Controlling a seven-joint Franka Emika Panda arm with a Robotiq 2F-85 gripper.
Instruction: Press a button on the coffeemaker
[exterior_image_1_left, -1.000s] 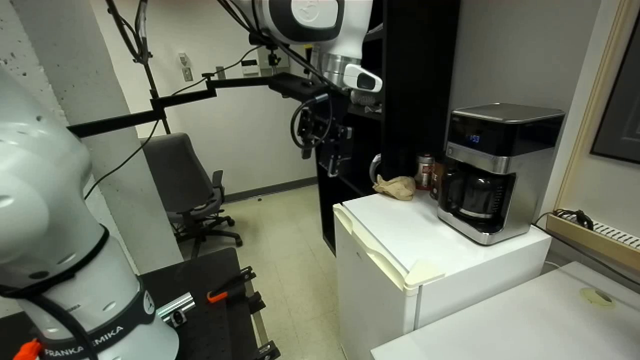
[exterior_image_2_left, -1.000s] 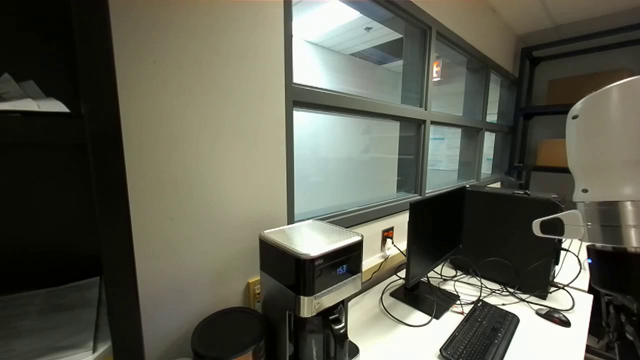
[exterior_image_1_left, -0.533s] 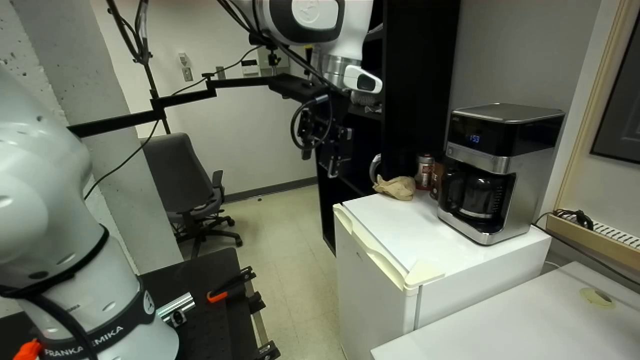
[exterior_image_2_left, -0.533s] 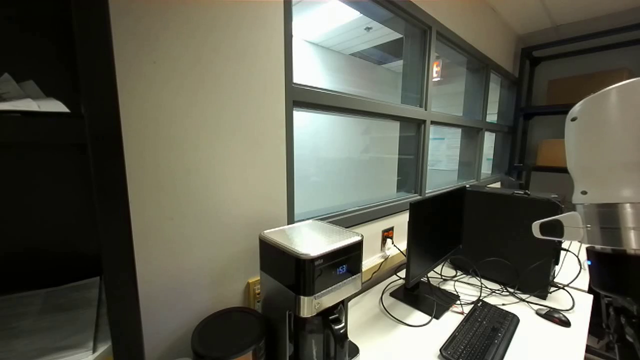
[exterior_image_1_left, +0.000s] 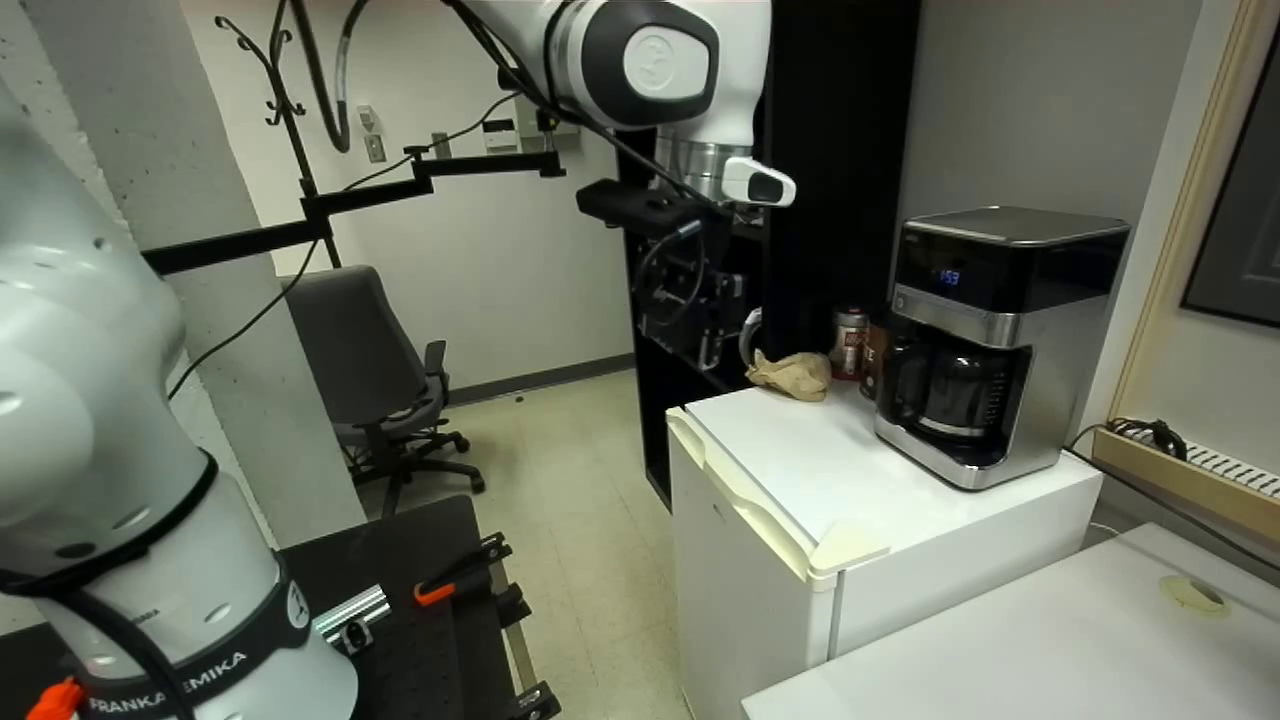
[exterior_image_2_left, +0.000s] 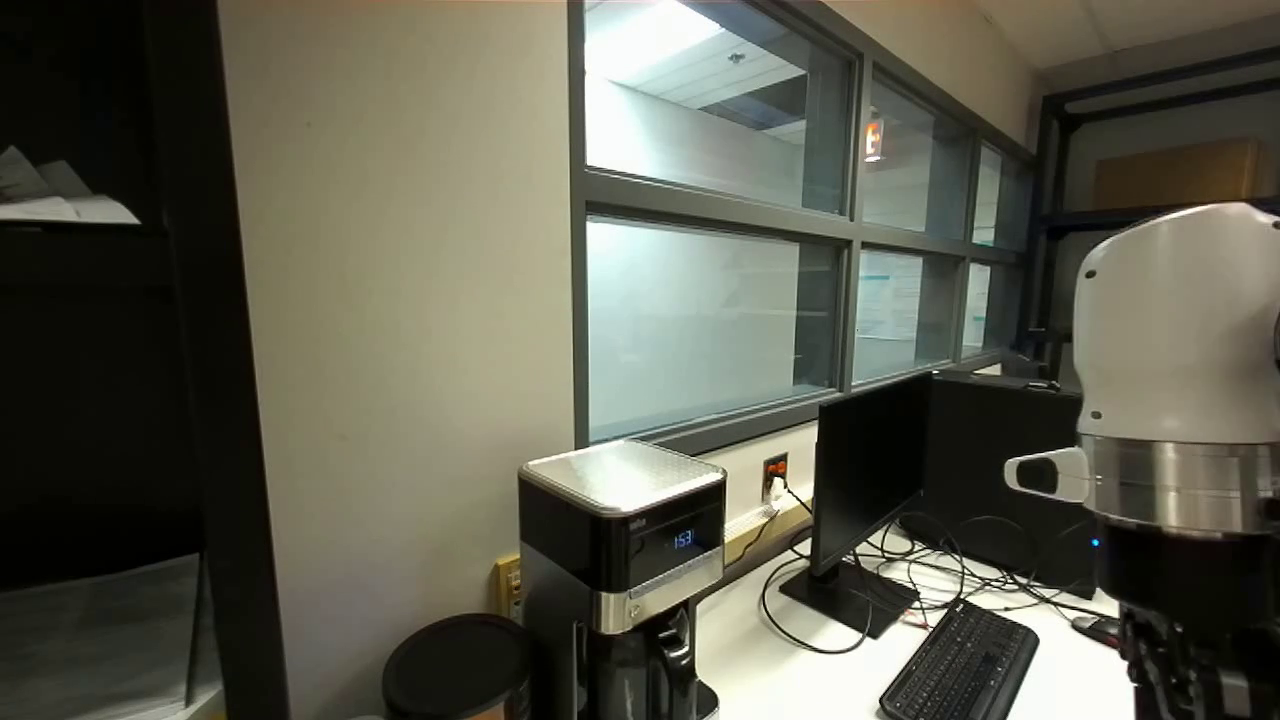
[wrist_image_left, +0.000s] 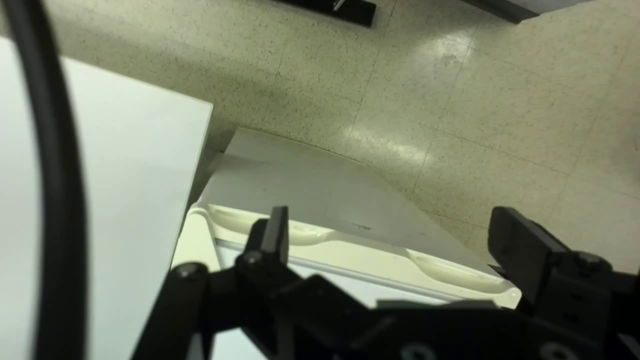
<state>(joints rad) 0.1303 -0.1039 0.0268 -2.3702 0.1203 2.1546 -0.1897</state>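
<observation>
White desk: one, near right in an exterior view.
Robot arm: one; it has just swung right and lower, toward the coffeemaker. Your approach looks begun, the press not yet made.
Gripper: one, its two fingers spread wide with nothing between them; the fridge shows its front edge beneath. You probably want the fingers together before you press.
Fridge: one, white, bearing the coffeemaker on its top.
Coffeemaker: one, upright on the fridge's far right part, well apart from your gripper. One carafe sits inside; one display reads 1:53, unchanged. Its buttons are too small to tell apart.
Canisters: two, just left of and beyond the coffeemaker, with one crumpled bag.
Chair: one, far left.
</observation>
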